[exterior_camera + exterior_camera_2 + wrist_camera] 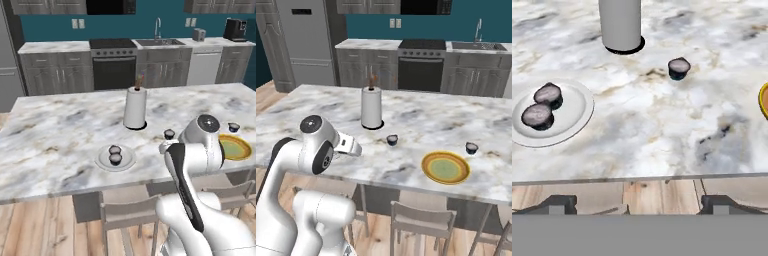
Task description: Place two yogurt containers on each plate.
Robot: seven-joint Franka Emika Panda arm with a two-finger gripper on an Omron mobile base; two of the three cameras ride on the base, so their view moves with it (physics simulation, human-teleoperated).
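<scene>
Two yogurt containers (543,106) upright (side by side) on white plate (576,120).

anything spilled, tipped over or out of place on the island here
Nothing spilled or tipped. The white plate holds two yogurt cups, upright. The yellow plate is bare, with one cup and another cup loose on the counter. The paper towel roll stands upright.
</scene>
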